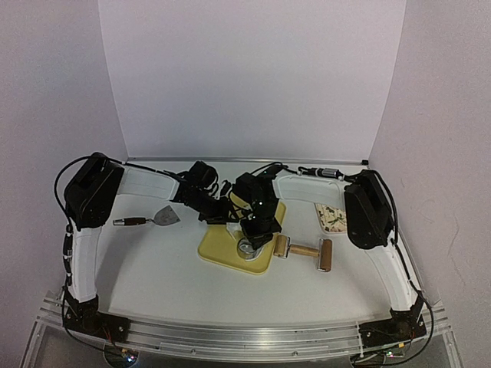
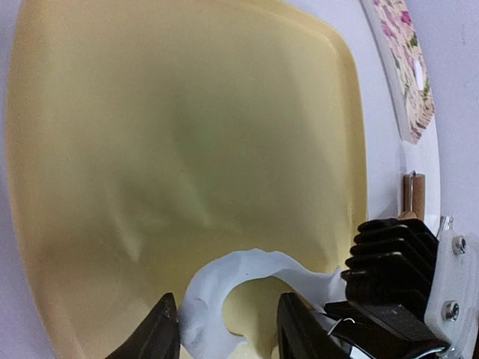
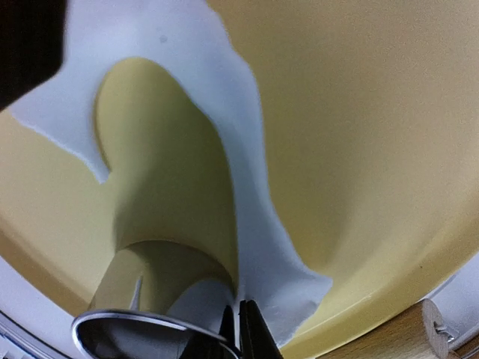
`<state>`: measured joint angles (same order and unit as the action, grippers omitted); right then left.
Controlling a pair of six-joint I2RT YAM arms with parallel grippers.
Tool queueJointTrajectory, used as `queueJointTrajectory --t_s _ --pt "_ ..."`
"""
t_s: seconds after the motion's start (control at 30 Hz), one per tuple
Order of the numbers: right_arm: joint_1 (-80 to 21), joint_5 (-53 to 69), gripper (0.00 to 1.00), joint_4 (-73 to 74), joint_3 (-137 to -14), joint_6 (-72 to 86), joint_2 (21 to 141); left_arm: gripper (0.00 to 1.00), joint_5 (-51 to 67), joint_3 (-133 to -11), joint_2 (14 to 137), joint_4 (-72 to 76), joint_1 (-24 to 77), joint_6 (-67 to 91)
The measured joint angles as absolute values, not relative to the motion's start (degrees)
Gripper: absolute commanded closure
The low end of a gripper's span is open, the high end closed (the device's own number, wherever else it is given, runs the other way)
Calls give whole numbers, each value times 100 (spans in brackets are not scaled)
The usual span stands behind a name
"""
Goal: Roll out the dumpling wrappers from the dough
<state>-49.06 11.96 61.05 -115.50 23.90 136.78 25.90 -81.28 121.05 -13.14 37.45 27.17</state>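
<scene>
A white dough scrap (image 3: 224, 112) with a round hole cut from it hangs over the yellow board (image 1: 219, 249). My right gripper (image 3: 243, 333) is shut on its lower end and holds it lifted beside the shiny ring cutter (image 3: 142, 325), which stands on the board (image 3: 359, 112). A white patch shows inside the cutter; I cannot tell if it is a wrapper. My left gripper (image 2: 224, 340) is open, its fingers (image 2: 157, 336) either side of the scrap's other end (image 2: 247, 273). In the top view both grippers (image 1: 257, 230) meet over the board. No separate wrapper disc shows.
A wooden rolling pin (image 1: 307, 251) lies right of the board. A floral plate (image 1: 331, 218) sits further right. A scraper (image 1: 157, 219) lies left of the board. White walls close in the back and sides.
</scene>
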Motion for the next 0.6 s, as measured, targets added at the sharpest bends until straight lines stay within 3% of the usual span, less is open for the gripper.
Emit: queueJointTrajectory --t_s 0.23,0.6 --pt "-4895 1177 69 6152 -11578 2389 13764 19 2267 -7360 11538 -1301 3735 2709" --pt "-4886 1192 58 6206 -11495 2544 13335 17 2249 -6958 10512 -1428 3776 2810"
